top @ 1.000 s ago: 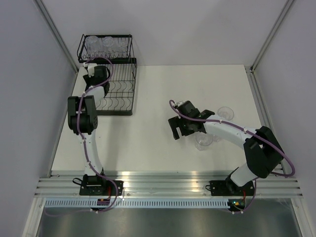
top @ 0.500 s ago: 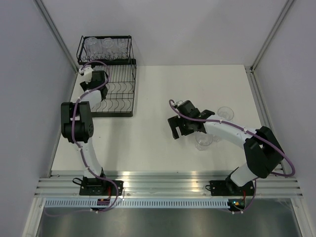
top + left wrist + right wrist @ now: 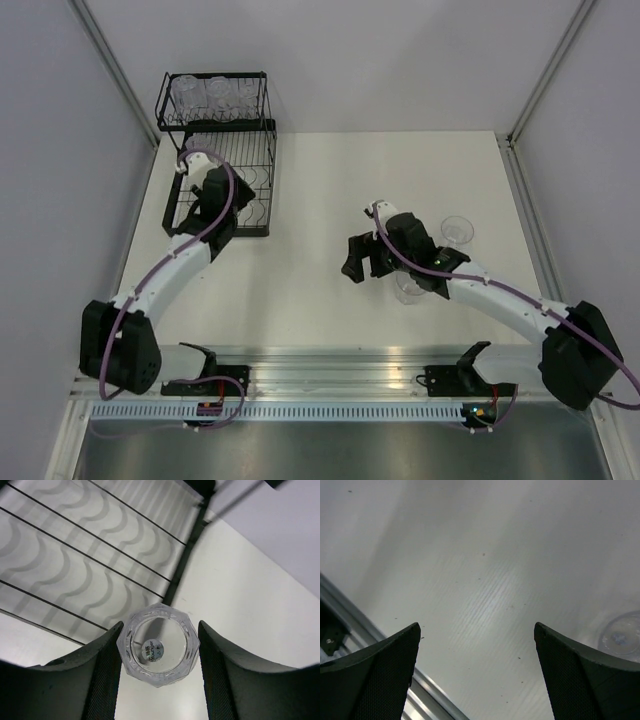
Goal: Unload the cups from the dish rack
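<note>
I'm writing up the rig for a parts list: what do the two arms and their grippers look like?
The left arm and right arm have white links, black joints and a purple cable along each. The left gripper and right gripper are black, each with two broad fingers with a fine mesh texture. No markings show on them.

White links (image 3: 165, 273), black joints (image 3: 575, 352), purple cables (image 3: 205, 153), seemingly mesh-textured gripper fingers (image 3: 95, 675)

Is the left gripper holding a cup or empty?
Holding one: the left gripper has a clear cup clamped between its fingers.
</note>
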Controlling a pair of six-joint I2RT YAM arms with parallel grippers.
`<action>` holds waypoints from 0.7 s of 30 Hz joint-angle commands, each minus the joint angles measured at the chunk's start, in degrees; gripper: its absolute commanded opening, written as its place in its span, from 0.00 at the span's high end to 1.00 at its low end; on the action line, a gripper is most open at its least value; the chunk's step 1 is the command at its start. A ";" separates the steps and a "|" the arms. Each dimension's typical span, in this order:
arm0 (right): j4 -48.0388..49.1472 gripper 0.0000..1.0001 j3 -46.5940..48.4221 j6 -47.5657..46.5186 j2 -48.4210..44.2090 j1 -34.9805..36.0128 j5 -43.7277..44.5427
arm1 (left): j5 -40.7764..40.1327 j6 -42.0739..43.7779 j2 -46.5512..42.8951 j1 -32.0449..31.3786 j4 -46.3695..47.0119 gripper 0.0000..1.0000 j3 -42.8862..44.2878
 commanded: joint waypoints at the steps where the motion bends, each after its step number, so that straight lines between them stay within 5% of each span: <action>1: 18.84 0.02 -6.82 7.18 -7.36 0.22 -7.90 | 16.02 -12.79 -5.59 -1.94 10.00 0.98 -10.78; 10: 51.12 0.02 -20.45 23.99 -6.34 0.22 -22.50 | 30.89 -33.18 -16.32 -9.59 40.45 0.98 -35.50; 21: 55.47 0.04 -18.80 25.40 -1.85 1.62 -23.03 | 30.37 -44.96 -16.94 -17.58 52.32 0.98 -41.32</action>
